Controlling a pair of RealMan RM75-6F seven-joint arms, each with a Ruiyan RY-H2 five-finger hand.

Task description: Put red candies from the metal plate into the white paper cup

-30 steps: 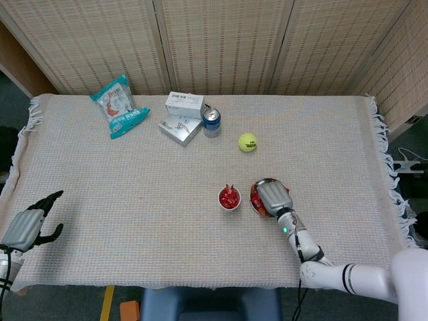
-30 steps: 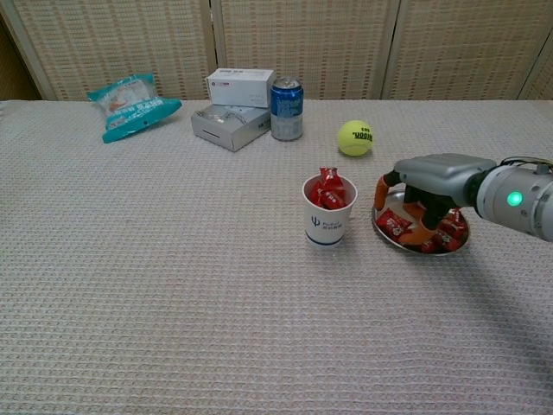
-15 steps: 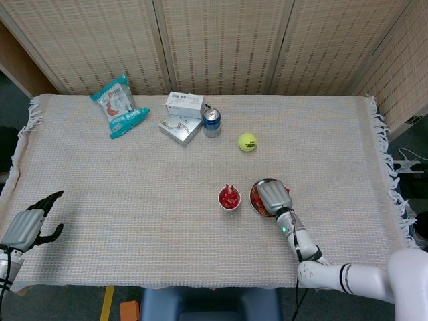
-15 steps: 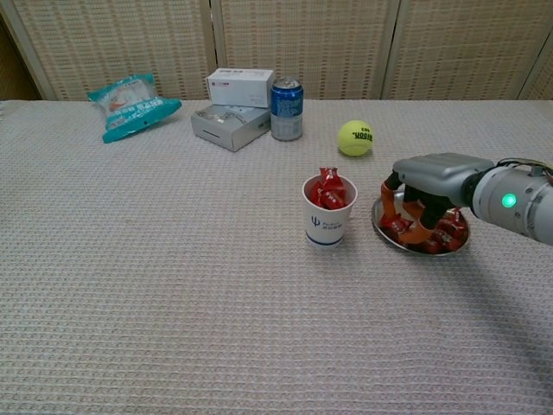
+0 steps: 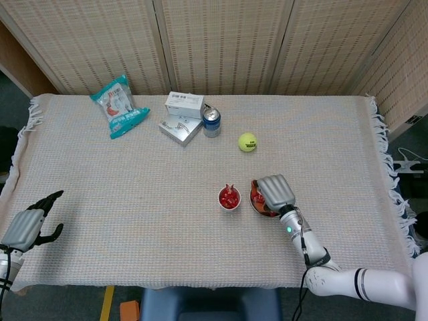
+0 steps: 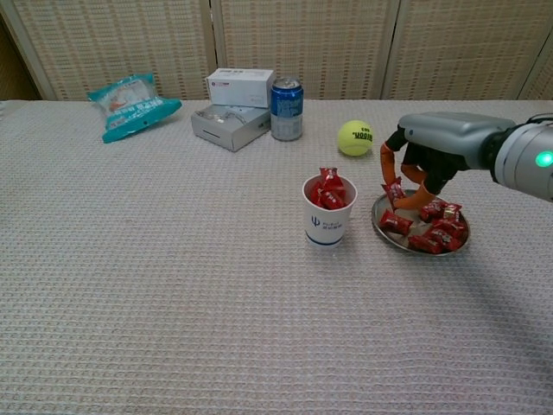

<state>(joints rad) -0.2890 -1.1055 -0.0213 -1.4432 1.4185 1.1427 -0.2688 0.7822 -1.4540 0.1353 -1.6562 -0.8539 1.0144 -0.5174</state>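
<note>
The step in hand is the carry of one candy from plate to cup. In the chest view the right hand (image 6: pixel 441 143) hangs above the metal plate (image 6: pixel 381 231), clear of its contents, with a red candy (image 6: pixel 395 191) pinched between its orange-tipped fingers (image 6: pixel 386 163); the wrapper dangles free of the plate. The head view shows the same hand (image 5: pixel 275 190) covering most of the plate, so the grip cannot be confirmed from there. Several more red candies (image 6: pixel 441 231) lie in the plate, toward its near and right side. The white paper cup (image 6: pixel 328 220) stands upright on the surface (image 6: pixel 173 285) just beside the plate, on its left, and is already heaped with red wrappers above its rim. The left hand (image 5: pixel 28 224) rests at the near left edge of the surface, well apart from the work, fingers spread and holding nothing. In my judgement the next move calls for a short sideways travel to bring the held candy over the mouth of the cup, high enough to clear the heap, and then a release. The heaped fill is the concern: a candy let go off-centre may slide down onto the surface, and a low pass could nudge the light cup. The task appears well advanced but not complete, as the plate is not empty.
</note>
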